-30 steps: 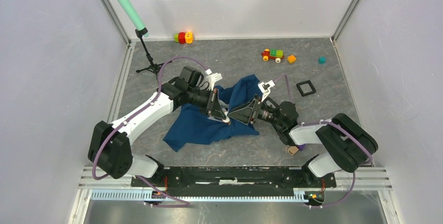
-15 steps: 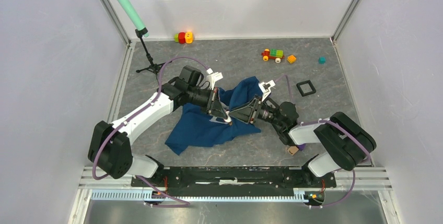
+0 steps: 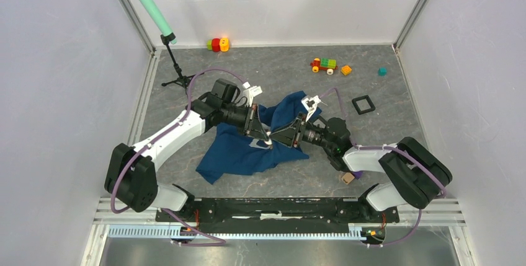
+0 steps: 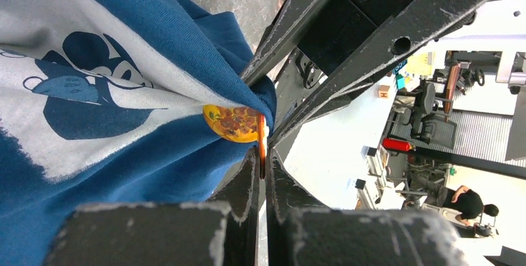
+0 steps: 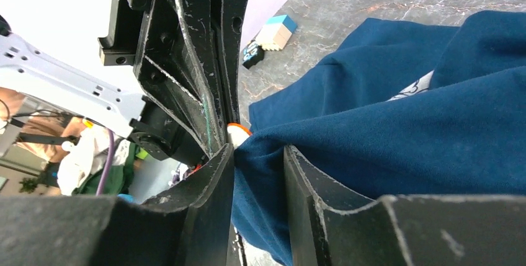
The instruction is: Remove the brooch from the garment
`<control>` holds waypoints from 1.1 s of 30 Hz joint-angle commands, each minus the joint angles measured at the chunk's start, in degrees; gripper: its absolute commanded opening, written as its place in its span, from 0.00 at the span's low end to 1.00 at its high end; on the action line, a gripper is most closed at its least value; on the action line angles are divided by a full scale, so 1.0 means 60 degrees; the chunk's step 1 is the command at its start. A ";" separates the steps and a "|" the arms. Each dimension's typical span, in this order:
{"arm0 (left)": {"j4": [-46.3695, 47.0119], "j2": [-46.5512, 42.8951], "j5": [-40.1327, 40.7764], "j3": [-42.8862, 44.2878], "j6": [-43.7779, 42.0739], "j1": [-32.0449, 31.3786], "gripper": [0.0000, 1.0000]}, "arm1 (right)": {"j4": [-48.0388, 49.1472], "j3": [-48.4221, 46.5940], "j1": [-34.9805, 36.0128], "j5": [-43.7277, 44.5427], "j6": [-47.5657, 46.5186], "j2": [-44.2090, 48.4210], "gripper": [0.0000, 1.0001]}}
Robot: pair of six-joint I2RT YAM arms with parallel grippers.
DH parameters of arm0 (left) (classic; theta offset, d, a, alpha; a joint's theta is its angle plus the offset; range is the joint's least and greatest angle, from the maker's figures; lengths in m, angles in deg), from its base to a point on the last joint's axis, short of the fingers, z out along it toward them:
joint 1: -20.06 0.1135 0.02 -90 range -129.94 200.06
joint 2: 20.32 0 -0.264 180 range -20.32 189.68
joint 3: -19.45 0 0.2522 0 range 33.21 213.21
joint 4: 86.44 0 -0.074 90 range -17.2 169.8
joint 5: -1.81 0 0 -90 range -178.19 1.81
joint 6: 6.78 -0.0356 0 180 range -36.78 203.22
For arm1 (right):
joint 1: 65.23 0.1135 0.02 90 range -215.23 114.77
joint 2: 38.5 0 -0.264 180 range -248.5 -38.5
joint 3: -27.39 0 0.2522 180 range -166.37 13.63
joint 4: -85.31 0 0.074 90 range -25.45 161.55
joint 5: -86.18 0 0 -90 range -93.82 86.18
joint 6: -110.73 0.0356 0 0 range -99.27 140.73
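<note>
While both arms meet over the middle of the desk [image 3: 384, 86], look left first. The left gripper [image 4: 262, 154] is pressed together on the rim of the brooch [image 4: 234, 123], the yellow-orange disc held edge-on between its fingers. That brooch sits at the very peak of the shirt [image 3: 239, 154], which is lifted into a tent there and drapes down toward seven o'clock onto the desk. In the left wrist view the mouse print shows at nine o'clock of the disc.

Now to the right: the right gripper [image 5: 260, 154] reaches in from four o'clock and is pinching a bunched fold of blue cloth just beside the brooch, its fingers nearly touching the left ones.

So this reads as the separating step. One side has the brooch, the other has the fabric, and the brooch is not yet off. The next move, I'd say, calls for pulling the two apart: brooch toward ten o'clock, cloth held firm or drawn toward four. How the clasp fastens is hidden, so a straight tug could drag the cloth along or tear it.
</note>
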 commanded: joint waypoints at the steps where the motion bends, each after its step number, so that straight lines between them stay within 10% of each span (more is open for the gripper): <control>1: 0.1062 -0.0466 -0.0965 0.0058 0.0645 0.0021 0.02 | -0.1586 -0.0379 0.0331 0.0521 -0.1308 0.0265 0.39; 17: 0.2772 -0.0842 -0.1588 -0.0460 0.2095 0.0520 0.02 | -0.2743 -0.0298 0.0413 0.1113 -0.2775 0.0646 0.28; 24: -0.1172 -0.0450 0.1941 0.0628 -0.0373 0.0521 0.02 | -0.3592 -0.0535 0.0045 0.1118 -0.2697 0.0853 0.52; 33: 0.0118 -0.1062 0.4250 0.0109 0.0557 0.0342 0.02 | -0.3510 -0.0787 0.0373 0.0645 -0.2934 0.0345 0.61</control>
